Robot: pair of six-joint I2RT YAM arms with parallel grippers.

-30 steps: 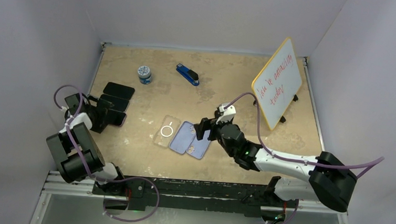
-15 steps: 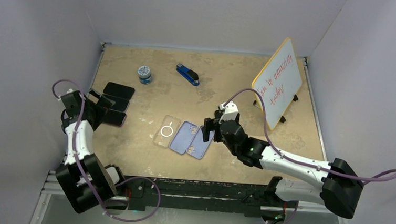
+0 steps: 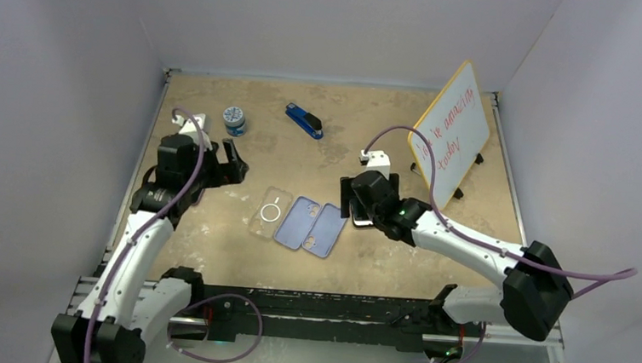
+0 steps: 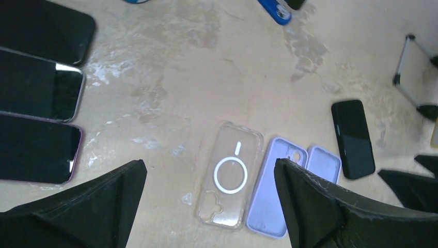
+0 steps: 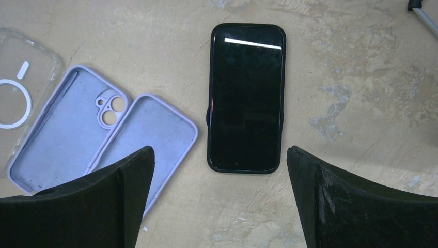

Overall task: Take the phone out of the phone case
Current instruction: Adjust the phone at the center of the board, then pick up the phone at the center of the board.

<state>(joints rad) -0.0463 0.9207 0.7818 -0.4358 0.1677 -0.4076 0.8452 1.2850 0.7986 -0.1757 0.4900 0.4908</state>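
Black and glossy, the phone [image 5: 247, 98] is seen lying flat, screen up, just beside the empty lilac case [image 5: 150, 134], on the side away from the clear ring-marked case [image 5: 20, 93]. A thin dark rim, taken to be the phone case, is fitted closely round it. The approach is judged to be in hand: the right gripper [image 5: 219, 155] is held over the phone, jaws spread wide, nothing gripped. The left gripper [image 4: 209, 165], equally wide and empty, is poised well apart from the lilac case, on its clear-case side. Next, one edge must be pinned while the rim is peeled off.

Glossy phone [image 5: 246, 98], matt lilac cases [image 5: 67, 134], rough sandy table [image 5: 361, 67].
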